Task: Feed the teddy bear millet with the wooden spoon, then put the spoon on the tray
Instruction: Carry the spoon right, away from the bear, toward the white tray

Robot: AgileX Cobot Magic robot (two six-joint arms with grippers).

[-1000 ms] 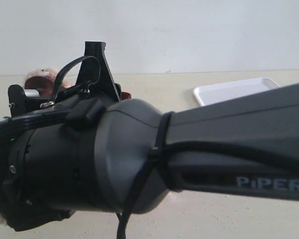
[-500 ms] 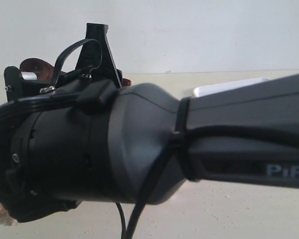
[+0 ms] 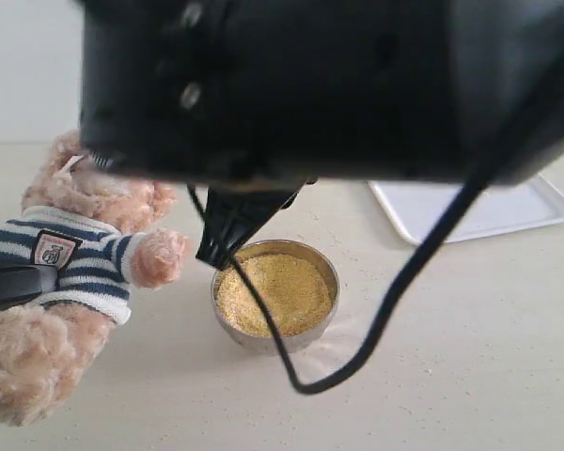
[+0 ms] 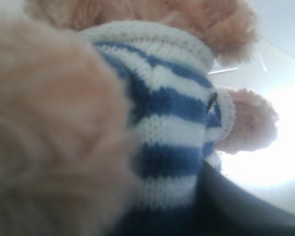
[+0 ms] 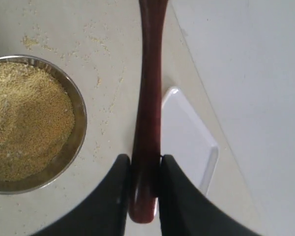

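Note:
The teddy bear in its striped shirt leans at the left of the table. My left gripper is shut across its middle. In the left wrist view the teddy bear fills the frame, and one dark finger lies against the shirt. My right gripper is shut on the handle of the wooden spoon. The spoon's bowl runs out of frame. The spoon hangs above the table between the millet and the tray. In the exterior view the millet fills a steel bowl beside the bear's paw.
The right arm's black body covers the top of the exterior view, with a looping cable hanging in front of the bowl. The white tray lies at the back right. Loose grains are scattered on the table around the bowl.
The right arm has swung from across the middle of the exterior view to its top, uncovering the bear and bowl. The spoon has left the bear's head.

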